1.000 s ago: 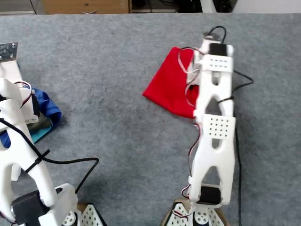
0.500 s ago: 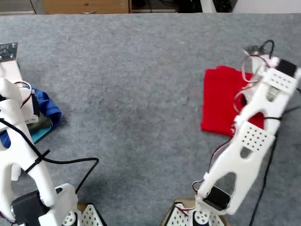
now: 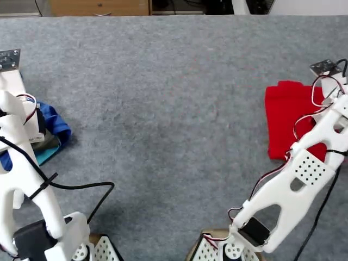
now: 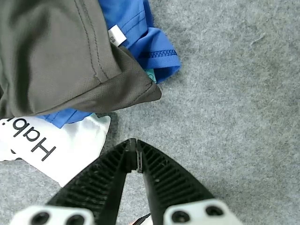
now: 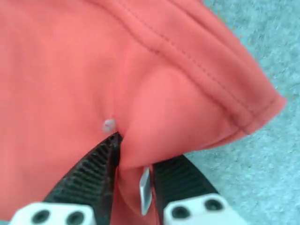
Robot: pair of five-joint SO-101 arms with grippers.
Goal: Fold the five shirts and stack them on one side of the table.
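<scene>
Right now your right tool [image 5: 125, 149] is clamped on a pinched ridge of the red shirt [image 5: 140, 65]. Cloth bulges up between the toothed fingers [image 5: 89, 173], with almost no gap left. From the high view, the red shirt [image 3: 285, 117] lies flat as a rough rectangle at the far right edge of the desk [image 3: 163, 98], and the right arm [image 3: 304, 174] crosses its near corner.

Your left tool [image 4: 134, 152] is closed tip to tip on nothing. It hangs over bare desk just beside the pile [image 3: 46, 136] at the left edge. In that pile the gray shirt [image 4: 56, 51] sits on top with the blue shirt [image 4: 140, 28] under it. A white shirt [image 4: 65, 145] pokes out at the side, and a bit of teal cloth [image 3: 48, 154] shows at the edge. All of it is bunched, none folded.

Handling, my read:
- **Cloth:** it's light and soft with zero stiffness, so it drapes wherever it isn't held.
- **Desk:** the surface looks felt-like, so expect drag. Pull sideways and the layers will likely shear.
- **Red shirt:** a bite through the top layer only would let the fold open. You want every layer in the bite, at a folded edge or at the stitched hem [image 5: 220, 89], the thickest spot.
- **Gray shirt:** it looks smooth, so a shallow bite may slip. Take it at a seam.

Status, judged: one shirt is at the right side, the rest not yet started.
</scene>
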